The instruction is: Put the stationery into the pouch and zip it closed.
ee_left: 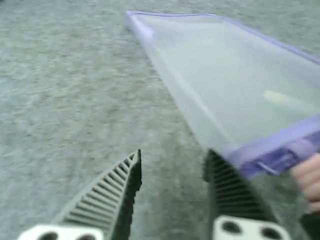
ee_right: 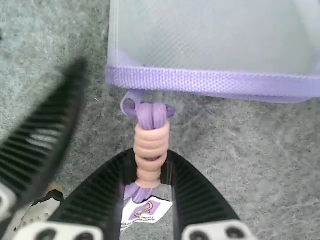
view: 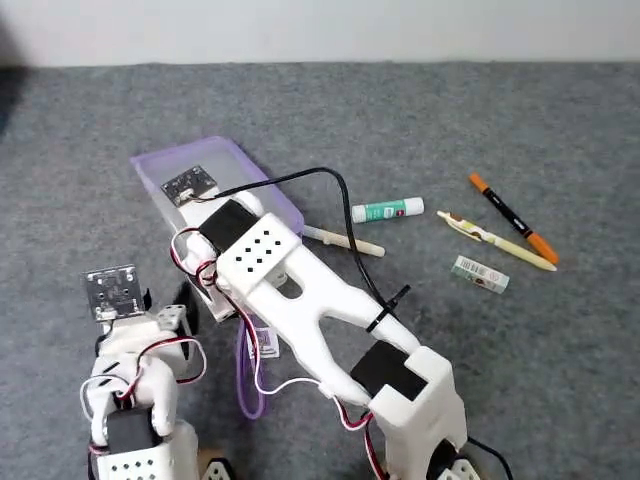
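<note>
The translucent purple pouch [view: 215,180] lies on the grey carpet at centre left. My right gripper [ee_right: 150,167] is shut on the peach bead [ee_right: 150,155] of the zipper-pull cord, just off the pouch's purple edge [ee_right: 215,82]. My left gripper [ee_left: 172,160] is open close beside the pouch [ee_left: 240,85], low over the carpet, with nothing between its fingers; the bead [ee_left: 310,175] is just past one finger. Outside the pouch lie a glue stick [view: 388,210], an orange-and-black marker [view: 512,218], a yellow pen [view: 495,240], an eraser [view: 480,273] and a cream pen [view: 345,240] by the pouch's side.
A purple cord loop [view: 245,380] and a white tag [ee_right: 145,210] trail from the zipper pull toward the arm bases. One finger of the left gripper [ee_right: 42,140] stands close beside the right gripper. Open carpet lies to the far left and behind the pouch.
</note>
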Robot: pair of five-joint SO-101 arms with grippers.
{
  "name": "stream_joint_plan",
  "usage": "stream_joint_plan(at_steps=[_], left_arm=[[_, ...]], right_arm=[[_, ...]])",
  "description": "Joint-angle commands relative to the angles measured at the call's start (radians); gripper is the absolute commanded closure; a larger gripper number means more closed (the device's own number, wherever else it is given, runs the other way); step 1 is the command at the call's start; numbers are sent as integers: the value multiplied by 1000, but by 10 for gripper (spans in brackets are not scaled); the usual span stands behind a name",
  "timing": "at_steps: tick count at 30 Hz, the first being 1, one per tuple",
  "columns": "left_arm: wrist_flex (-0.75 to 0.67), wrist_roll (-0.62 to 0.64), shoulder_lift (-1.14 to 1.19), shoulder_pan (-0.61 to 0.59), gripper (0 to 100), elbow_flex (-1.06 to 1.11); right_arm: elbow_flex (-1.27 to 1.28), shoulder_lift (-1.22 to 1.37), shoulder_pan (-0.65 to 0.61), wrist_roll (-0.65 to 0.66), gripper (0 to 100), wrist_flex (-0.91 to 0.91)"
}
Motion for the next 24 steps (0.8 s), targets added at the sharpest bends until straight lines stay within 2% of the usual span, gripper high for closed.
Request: stream_joint_plan(at_steps=[1,6,11,18,24], left_arm=[[6,51,-15,55,757,-21],[8,106,-15,133,757,-18],[17,100,-15,110,757,-21],[166,101,-15,110,757,-142],[172,100,-15,135,757,-153]], right_arm=[[-41,-68,19,11,991,12],[-41,-68,19,11,991,12],[-41,-119,19,11,991,12],[-40,-145,21,11,991,12],[-40,-151,21,11,991,12]])
